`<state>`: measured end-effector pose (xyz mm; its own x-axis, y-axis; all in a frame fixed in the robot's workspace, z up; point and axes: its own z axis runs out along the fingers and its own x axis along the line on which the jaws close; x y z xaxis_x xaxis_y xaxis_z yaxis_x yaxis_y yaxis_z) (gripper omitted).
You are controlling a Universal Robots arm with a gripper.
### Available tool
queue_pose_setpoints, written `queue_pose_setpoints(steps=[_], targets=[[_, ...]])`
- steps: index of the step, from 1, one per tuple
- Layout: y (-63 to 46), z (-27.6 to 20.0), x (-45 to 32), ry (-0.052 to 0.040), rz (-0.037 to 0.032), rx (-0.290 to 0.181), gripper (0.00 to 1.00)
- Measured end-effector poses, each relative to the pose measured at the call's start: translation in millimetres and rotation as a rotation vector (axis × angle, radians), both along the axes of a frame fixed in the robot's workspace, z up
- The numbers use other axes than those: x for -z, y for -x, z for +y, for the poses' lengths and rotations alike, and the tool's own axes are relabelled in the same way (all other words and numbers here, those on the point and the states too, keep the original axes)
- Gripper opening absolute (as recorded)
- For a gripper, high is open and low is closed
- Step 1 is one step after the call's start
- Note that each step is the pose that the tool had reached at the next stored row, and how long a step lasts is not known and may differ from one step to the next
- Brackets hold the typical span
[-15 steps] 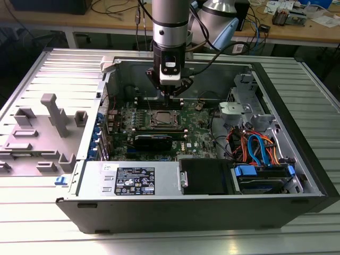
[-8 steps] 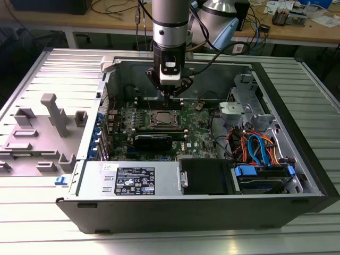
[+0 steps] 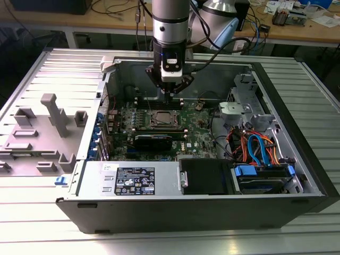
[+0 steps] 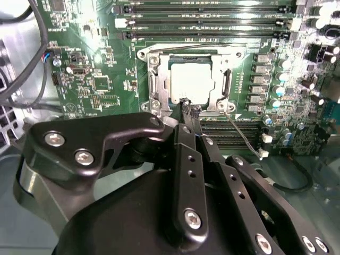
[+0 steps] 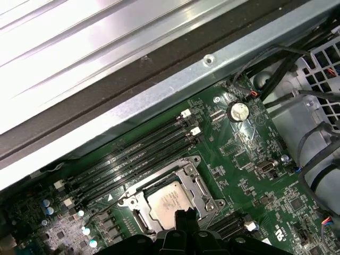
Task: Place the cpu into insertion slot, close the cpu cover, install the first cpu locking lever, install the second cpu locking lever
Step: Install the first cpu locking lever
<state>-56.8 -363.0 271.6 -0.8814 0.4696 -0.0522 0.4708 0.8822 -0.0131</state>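
Arm: a Universal Robots arm reaches down into the open computer case, which lies on its side on the ribbed metal bench.
End effector: the end effector hangs low over the green motherboard. In both wrist views it is clenched, its slim black fingertips meeting at the socket's edge. Whether anything thin is pinched between them, I cannot tell.
Cpu: the cpu sits flat in the socket, at 6 o'clock from the end effector in the exterior view. Its pale metal face shows in both wrist views.
Insertion slot: the insertion slot is edged by a silvery frame, with the chip filling its recess.
Cpu cover: the cpu cover lies down around the chip, whose face shows through its cut-out.
Thin rod: a thin metal rod slants away from one socket corner over the nearby memory slots.
Black card: a long black card lies at 6 o'clock from the socket in the exterior view.
Cables: blue and orange cables lie at 4 o'clock from the socket.
Fixtures: grey fixtures stand on the bench at 9 o'clock from the case.
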Motion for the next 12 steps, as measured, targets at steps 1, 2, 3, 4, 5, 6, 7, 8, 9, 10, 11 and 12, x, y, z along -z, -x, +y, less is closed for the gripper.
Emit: queue_pose_setpoints(steps=[1, 2, 3, 4, 5, 6, 7, 8, 9, 10, 11, 12], targets=[[0.0, 0.0, 0.0, 0.0001, 0.0000, -0.014, 0.11], [0.0, 0.0, 0.0, 0.0001, 0.0000, -0.031, 0.11], [0.0, 0.1, 0.0, 0.0001, 0.0000, -0.060, 0.11], [0.0, 0.1, 0.0, 0.0001, 0.0001, -0.078, 0.11], [0.0, 0.1, -0.1, 0.0002, 0.0001, -0.095, 0.11], [0.0, 0.1, 0.0, 0.0001, 0.0000, -0.123, 0.11], [0.0, 0.1, 0.0, 0.0001, 0.0000, -0.150, 0.11], [0.0, 0.1, 0.0, 0.0002, 0.0000, -0.152, 0.11], [0.0, 0.1, 0.0, 0.0002, 0.0000, -0.152, 0.11], [0.0, 0.1, 0.0, 0.0003, 0.0000, -0.153, 0.11], [0.0, 0.1, 0.0, 0.0002, 0.0000, -0.153, 0.11], [0.0, 0.1, 0.0, 0.0003, 0.0000, -0.153, 0.11]])
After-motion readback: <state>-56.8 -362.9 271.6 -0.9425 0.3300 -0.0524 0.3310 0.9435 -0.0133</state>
